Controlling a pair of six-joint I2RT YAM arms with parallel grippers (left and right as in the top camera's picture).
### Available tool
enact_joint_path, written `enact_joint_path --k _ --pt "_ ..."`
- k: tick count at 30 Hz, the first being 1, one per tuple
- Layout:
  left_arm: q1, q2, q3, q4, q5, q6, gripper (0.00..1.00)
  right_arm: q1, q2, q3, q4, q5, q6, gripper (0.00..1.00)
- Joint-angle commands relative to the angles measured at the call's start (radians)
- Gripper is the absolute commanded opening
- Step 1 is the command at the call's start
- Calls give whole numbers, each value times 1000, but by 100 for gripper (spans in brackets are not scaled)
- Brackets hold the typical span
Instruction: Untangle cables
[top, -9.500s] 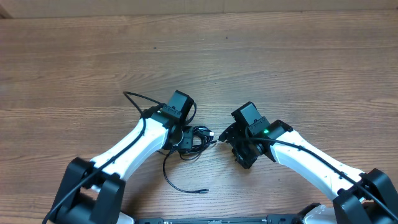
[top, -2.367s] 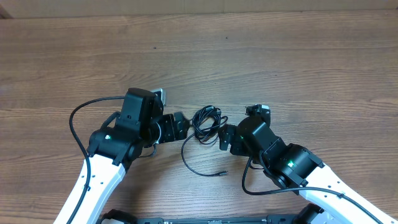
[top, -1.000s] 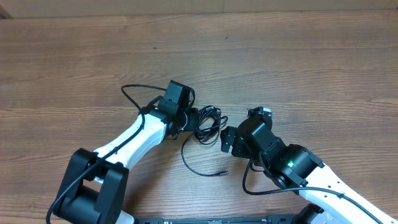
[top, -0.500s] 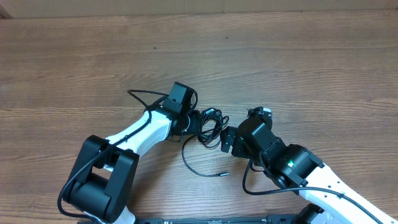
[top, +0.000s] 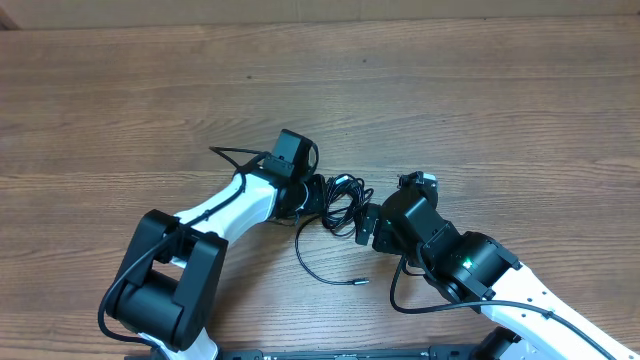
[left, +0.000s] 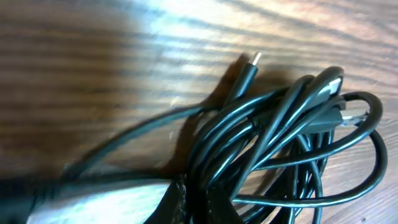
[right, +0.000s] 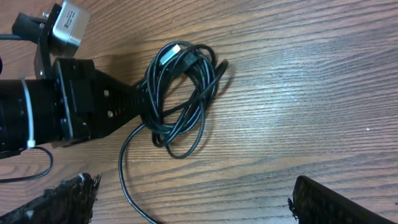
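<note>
At the tips of the left gripper (top: 322, 194), the cables (top: 345, 203) are lying in a loose coiled bundle on the wood table (top: 480, 100). The L jaws are pressing together on the near edge of the bundle. In the right wrist view its black fingers (right: 127, 99) are pinching several strands where the loops are crossing. The rest of the coil is fanning out beyond the fingertips, away from the L wrist. In the left wrist view, strands are running up from betw the fingers. A black plug (left: 247, 71) w/ a silver tip is poking out past the coil's top-left edge. One loose strand (top: 298, 248) is trailing off the bundle, curving back below the L gripper and ending in a small plug (top: 361, 281) on bare table, apart from the coil.

The right gripper (top: 364, 226) is hovering just beside the bundle, on the side opposite the L gripper. Its jaws are standing wide apart, gripping nothing and not touching the coil. In its own wrist view only the finger ends are showing, at the bottom corners. The coil is sitting ahead of them, w/ a silver plug end (right: 172, 51) lying at the coil's far end.
</note>
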Motion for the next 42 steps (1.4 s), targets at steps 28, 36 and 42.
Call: enact_joint_path --k 28,36,42 --pt "75 -848 -2 -555 -330 6 5 -1 -2 18 2 -14 4 100" --pt "75 -856 -2 -574 -307 7 4 -1 -3 18 10 -42 4 100" --pt "75 -848 -2 -568 -261 44 4 -1 -3 18 42 -117 4 100"
